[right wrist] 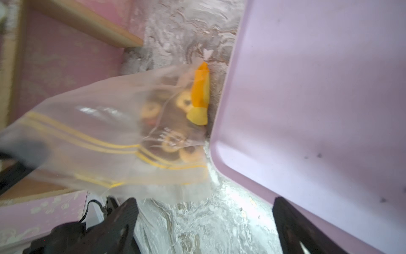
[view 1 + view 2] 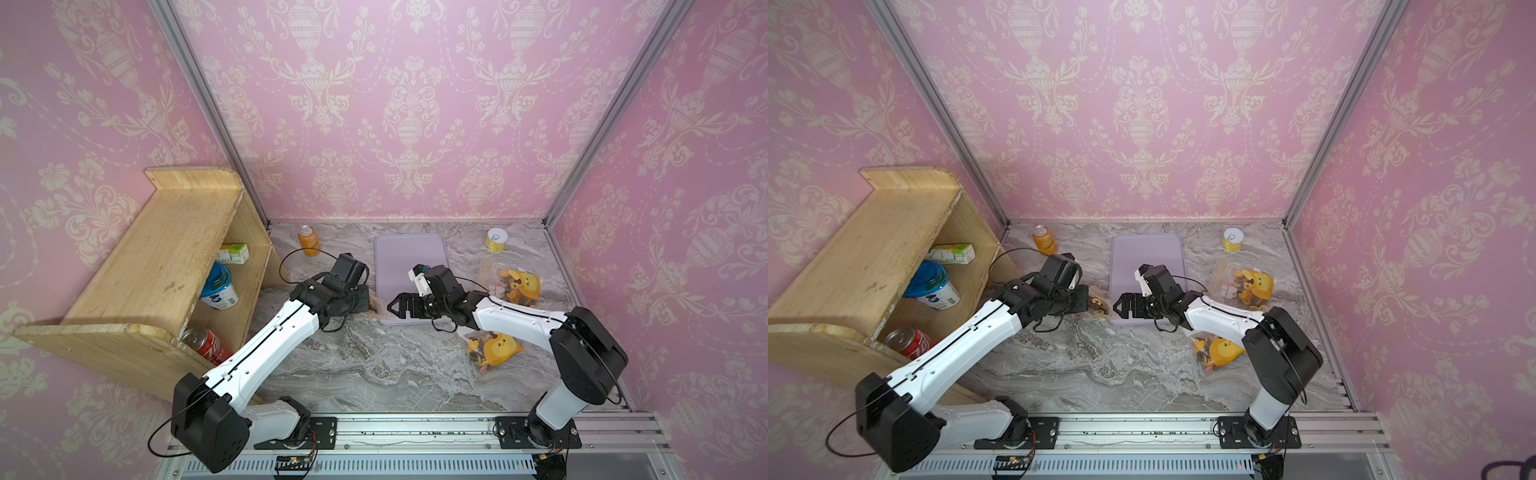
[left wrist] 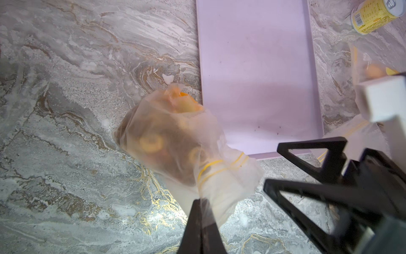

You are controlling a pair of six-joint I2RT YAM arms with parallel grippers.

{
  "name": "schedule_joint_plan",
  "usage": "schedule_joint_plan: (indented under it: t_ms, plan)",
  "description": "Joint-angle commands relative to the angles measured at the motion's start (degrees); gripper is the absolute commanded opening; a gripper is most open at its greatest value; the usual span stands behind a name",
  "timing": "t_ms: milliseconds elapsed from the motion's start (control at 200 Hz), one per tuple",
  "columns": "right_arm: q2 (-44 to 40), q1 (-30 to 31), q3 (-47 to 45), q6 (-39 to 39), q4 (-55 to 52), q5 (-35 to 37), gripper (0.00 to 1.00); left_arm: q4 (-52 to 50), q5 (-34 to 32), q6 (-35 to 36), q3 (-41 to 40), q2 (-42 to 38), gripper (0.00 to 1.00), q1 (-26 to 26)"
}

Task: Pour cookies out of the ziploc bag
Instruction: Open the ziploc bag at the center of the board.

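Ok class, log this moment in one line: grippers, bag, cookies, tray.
left gripper: shut on ziploc bag | right gripper: open beside bag | cookies: inside bag | tray: no cookies seen

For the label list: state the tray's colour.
Pale lilac tray, plain; clearest in the left wrist view.

1. Both top views are bright and evenly lit from above. The wall posts lean outward toward the edges, a wide-lens distortion.
2. Shadows are soft: faint ones under the arms on the tabletop [image 2: 374, 374], a deeper one inside the shelf [image 2: 158, 257].
3. In the left wrist view, glare whitens the tabletop at the lower edge. The bag [image 3: 175, 154] is hazy and its cookies [image 3: 151, 143] dim. The left pincer [image 3: 201, 203] and right pincer [image 3: 272, 167] are out of focus.
4. In the right wrist view the bag smears with motion blur, and the tray [image 1: 318, 99] gleams softly.
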Motion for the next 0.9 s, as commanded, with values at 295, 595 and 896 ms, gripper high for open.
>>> schedule_joint_plan:
  t_ms: [295, 595, 896]
  plan:
    - [-9.9, 2.4, 1.5, -18.5, -4.9, -3.3, 0.94, -5.9, 4.5, 7.5, 13.3, 9.6, 0.00, 1.1]
    - [-2.8, 3.4, 9.8, -23.4, -6.4, -3.9, 0.88, -4.7, 6.8, 6.7, 11.4, 8.7, 0.00, 1.1]
    - [3.0, 3.9, 13.8, -24.2, -5.4, -5.1, 0.77, -2.8, 7.7, 5.2, 7.8, 6.4, 0.00, 1.2]
